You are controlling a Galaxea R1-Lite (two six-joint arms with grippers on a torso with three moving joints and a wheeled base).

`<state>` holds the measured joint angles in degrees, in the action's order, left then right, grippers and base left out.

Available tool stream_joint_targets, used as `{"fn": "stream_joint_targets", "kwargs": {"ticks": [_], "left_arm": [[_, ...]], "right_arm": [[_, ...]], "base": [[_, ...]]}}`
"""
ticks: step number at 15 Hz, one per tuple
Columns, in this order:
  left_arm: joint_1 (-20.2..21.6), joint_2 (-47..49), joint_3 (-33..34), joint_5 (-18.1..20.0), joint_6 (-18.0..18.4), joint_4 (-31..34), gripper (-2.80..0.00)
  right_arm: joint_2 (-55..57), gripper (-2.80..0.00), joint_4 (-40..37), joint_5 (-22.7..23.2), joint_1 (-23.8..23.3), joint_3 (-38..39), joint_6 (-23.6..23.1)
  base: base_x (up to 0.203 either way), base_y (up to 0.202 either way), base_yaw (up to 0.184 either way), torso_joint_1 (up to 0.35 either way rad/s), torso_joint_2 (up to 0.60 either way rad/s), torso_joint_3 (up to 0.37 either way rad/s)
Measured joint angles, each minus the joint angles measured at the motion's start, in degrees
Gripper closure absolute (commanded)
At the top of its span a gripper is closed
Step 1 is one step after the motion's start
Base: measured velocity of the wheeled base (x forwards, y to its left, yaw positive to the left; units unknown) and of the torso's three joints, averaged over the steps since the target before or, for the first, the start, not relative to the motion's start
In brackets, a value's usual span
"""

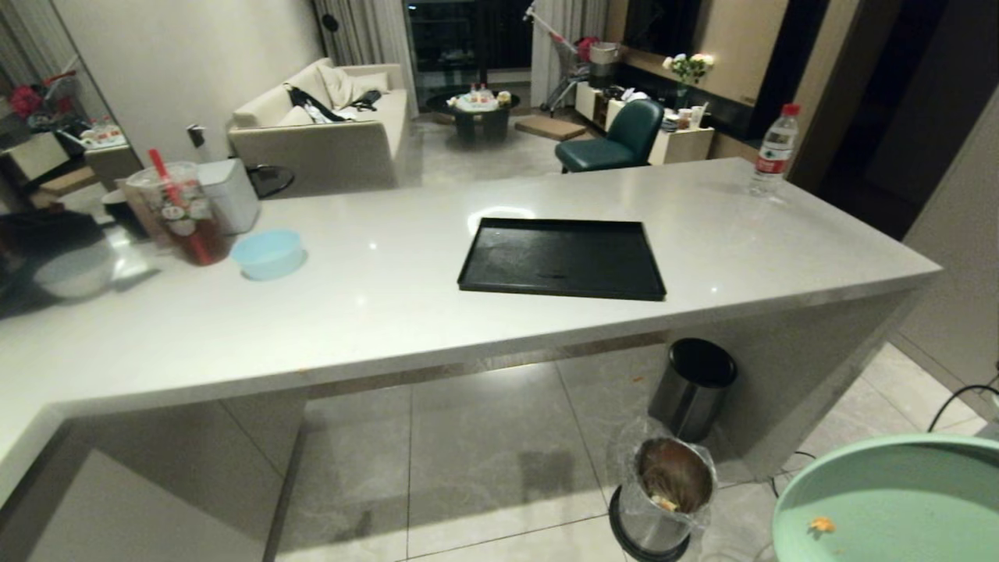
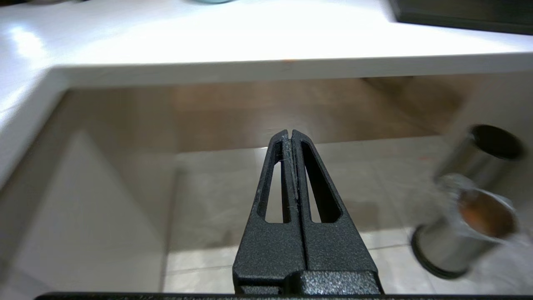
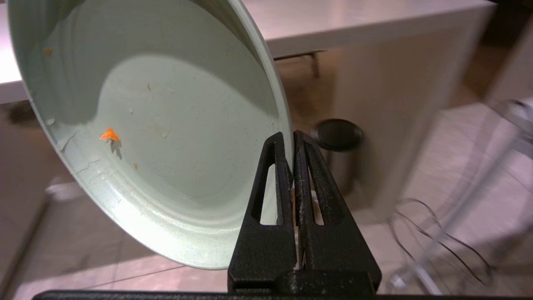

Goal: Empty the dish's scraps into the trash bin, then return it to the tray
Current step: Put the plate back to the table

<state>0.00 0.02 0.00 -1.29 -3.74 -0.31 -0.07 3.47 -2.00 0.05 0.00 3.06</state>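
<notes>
The right tool (image 3: 291,139) is gripping the rim of the mint-green dish (image 3: 166,137), its two fingers pressed together on the edge, and is holding the dish out over the floor at the robot's right side, above the level of the tabletop (image 1: 406,289). In the head view only part of the dish is showing, at the lower right corner, and it is sitting just to the right of the trash bin (image 1: 663,499). The dish is carrying only a small orange crumb (image 3: 110,134) and a few tiny specks. The trash bin is standing on the tiled floor with its clear bag liner folded over the rim, and scraps (image 1: 666,503) are lying inside it. Just behind it, a second steel bin with a black lid (image 1: 693,386) is standing against the base of the tabletop. The black tray (image 1: 563,257) is lying flat on the tabletop, well apart from the dish. Farther left on the tabletop a light-blue bowl (image 1: 268,254) is sitting beside a plastic cup with a red straw (image 1: 178,212), and a water bottle (image 1: 774,152) is standing near the far right corner. The left tool (image 2: 290,135) is hanging idle in front of the tabletop's edge, its fingers closed together and holding nothing.
</notes>
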Motion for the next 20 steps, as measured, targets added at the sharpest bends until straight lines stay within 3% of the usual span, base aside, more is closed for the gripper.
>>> {"fn": "stream_joint_targets", "kwargs": {"ticks": [4, 15, 20], "left_arm": [[-0.05, 0.00, 0.00, -0.02, 0.09, -0.01, 0.00], [-0.04, 0.00, 0.00, 0.02, 0.09, -0.01, 0.00], [-0.02, 0.00, 0.00, 0.00, 0.09, 0.01, 0.00]], "right_arm": [[0.00, 0.00, -0.06, -0.01, -0.05, 0.00, -0.01], [0.00, 0.00, -0.11, -0.01, -0.05, 0.00, -0.01], [0.00, 0.00, -0.06, 0.02, -0.05, 0.00, 0.00]], "base": [[0.000, -0.007, 0.134, 0.003, 0.00, 0.002], [0.000, 0.000, 0.000, 0.000, 0.00, 0.000], [0.169, 0.000, 0.000, 0.006, 0.00, 0.004]]}}
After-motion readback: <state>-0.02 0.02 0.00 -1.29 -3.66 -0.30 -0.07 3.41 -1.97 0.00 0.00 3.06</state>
